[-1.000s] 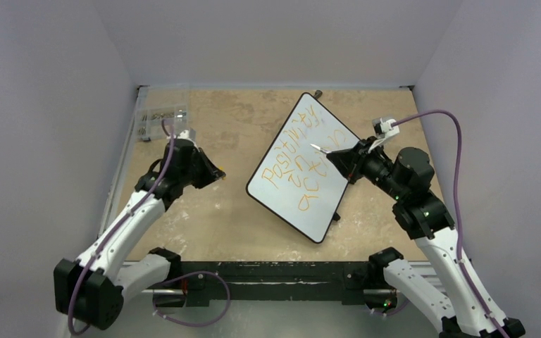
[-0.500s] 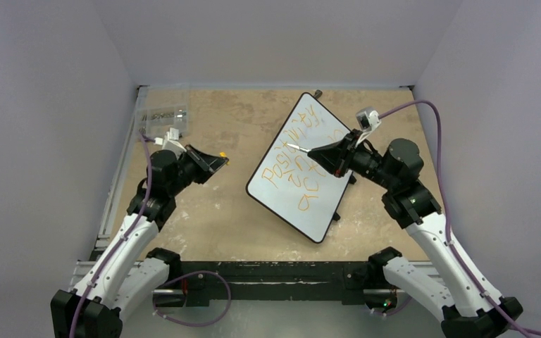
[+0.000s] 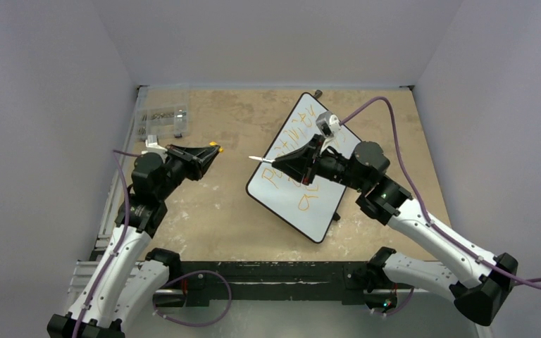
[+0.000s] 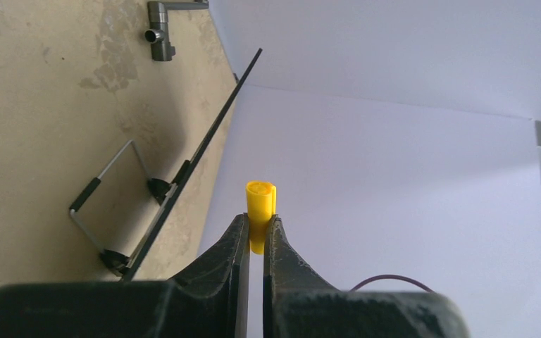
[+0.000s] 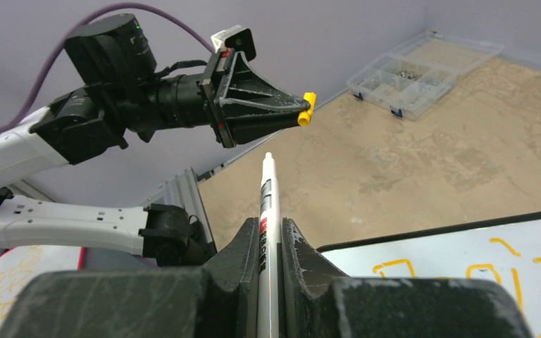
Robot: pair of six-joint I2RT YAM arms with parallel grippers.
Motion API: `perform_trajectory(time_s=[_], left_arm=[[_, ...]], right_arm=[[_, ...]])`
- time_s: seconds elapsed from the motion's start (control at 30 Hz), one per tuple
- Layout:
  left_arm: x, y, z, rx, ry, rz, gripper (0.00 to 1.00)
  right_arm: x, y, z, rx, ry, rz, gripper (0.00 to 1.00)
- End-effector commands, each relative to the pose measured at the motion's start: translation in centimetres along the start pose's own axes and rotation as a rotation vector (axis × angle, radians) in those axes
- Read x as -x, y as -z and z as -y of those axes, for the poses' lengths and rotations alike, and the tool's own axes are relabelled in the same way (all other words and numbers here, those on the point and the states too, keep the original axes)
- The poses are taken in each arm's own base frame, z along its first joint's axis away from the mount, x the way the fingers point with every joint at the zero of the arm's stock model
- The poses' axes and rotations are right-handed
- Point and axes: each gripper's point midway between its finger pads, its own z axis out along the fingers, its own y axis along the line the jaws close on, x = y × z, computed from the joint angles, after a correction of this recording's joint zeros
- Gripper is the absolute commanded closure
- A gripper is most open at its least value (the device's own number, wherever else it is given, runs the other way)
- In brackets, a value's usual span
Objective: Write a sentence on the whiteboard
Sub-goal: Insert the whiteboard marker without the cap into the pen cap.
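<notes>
The whiteboard point(image 3: 322, 213) lies tilted at the table's middle right. The sentence point(image 3: 276, 176) is orange lettering, partly hidden by my right arm. My right gripper point(image 3: 276, 161) hovers over the board's left edge, shut on a white marker point(image 3: 260, 159) whose free end points left. In the right wrist view the marker point(image 5: 266, 201) sticks out of the right gripper point(image 5: 268, 229), above the board point(image 5: 465, 260) and lettering point(image 5: 394, 269). My left gripper point(image 3: 210, 150) is raised left of the board, shut on a yellow cap point(image 3: 216, 148). The cap point(image 4: 260, 208) sits between the left gripper's point(image 4: 257, 225) fingertips. Cap point(image 5: 308, 108) and marker end face each other, apart.
A clear plastic organizer box point(image 3: 162, 121) with small parts sits at the back left, also seen in the right wrist view point(image 5: 423, 70). A small grey post point(image 3: 317, 93) stands behind the board. The board's frame edge point(image 4: 204, 134) and wire feet point(image 4: 106, 190) show in the left wrist view.
My right gripper has moved left across the board with the marker. My left gripper has lifted and turned right with the cap, so the two have drawn closer.
</notes>
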Motion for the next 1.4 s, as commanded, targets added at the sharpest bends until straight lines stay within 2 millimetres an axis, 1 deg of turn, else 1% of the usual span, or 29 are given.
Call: perform_trajectory(time_s=[0.0,0.2,0.33,0.57,0.83,1.37], left_arm=[[0.7,1.0,1.8,-0.018,0.116,0.045,1.0],[1.1,1.9,2.0,-0.012,0.166,0.081,1.0],[0.9,2.2,2.1,0.005,0.187,0.069,1.0],[0.7,2.6,2.3,-0.001,0.211,0.06,1.0],[0.6,2.7,2.4,-0.005,0.208,0.059,1.0],[0.5,2.2,1.9,0.0,0.224,0.044,1.0]], right_arm=[[2.8,-2.1,-0.9,-0.004,0.052,0.094,1.0],[2.8,-4.1,-1.7,-0.006,0.059,0.101,1.0],[2.4,-5.5,-1.9,-0.009,0.058,0.091,1.0],[1.5,-7.4,-1.3,-0.054,0.056,0.067,1.0],[0.4,-8.6,-1.0,-0.083,0.041,0.048,1.0],[-0.4,-9.6,-0.9,-0.095,0.04,0.026,1.0]])
